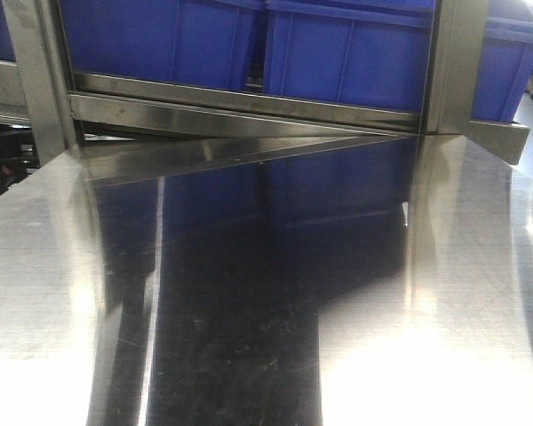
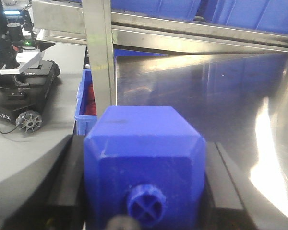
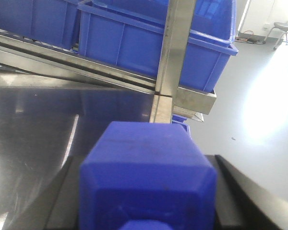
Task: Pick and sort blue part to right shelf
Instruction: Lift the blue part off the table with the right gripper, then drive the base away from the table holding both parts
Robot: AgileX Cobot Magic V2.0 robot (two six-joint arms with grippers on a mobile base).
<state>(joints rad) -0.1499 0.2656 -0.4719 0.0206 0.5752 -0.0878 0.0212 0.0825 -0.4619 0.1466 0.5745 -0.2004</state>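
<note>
In the left wrist view a blue blocky part with a round cross-marked knob sits between the black fingers of my left gripper, touching both sides. In the right wrist view a like blue part fills the gap between the black fingers of my right gripper. Both grippers hang above the shiny steel table. Neither gripper nor any blue part shows in the front view.
A steel shelf rail carries blue bins behind the table. Upright posts stand at the left and the right. A blue crate with red things and a wheeled robot are on the floor to the left.
</note>
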